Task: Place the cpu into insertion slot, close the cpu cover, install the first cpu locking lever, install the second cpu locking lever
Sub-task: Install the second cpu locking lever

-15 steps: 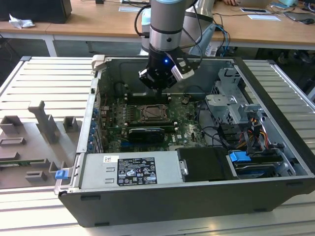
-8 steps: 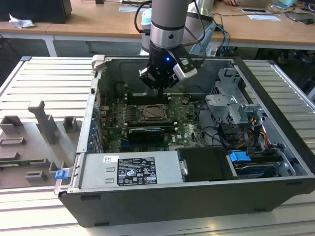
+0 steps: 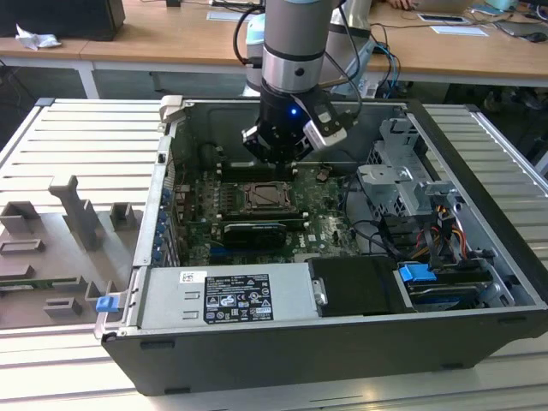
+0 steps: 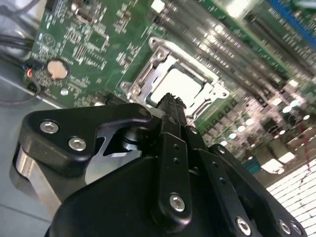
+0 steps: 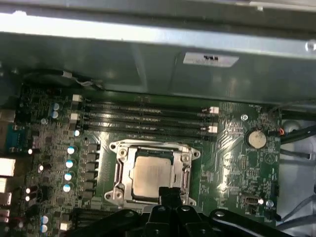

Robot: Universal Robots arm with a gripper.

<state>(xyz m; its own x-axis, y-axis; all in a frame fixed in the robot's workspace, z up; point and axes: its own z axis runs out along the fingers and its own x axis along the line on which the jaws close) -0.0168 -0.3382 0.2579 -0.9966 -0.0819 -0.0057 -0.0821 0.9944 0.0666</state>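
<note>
Cpu [image 5: 149, 175] sits in the insertion slot [image 5: 120, 170], lower centre of the first wrist view, w/ the cpu cover [image 5: 150, 146] down over it. Claw [image 4: 170, 101] fingers together, empty, tip just above the socket edge. Risk: tip scrapes the cpu or slips onto board parts.

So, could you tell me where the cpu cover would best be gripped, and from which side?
The cpu cover lies flat over the cpu in the insertion slot, so only its thin edges offer purchase. I would come straight down from above, where the gripper hovers, and probably pinch the frame's rim nearest the gripper.
</note>
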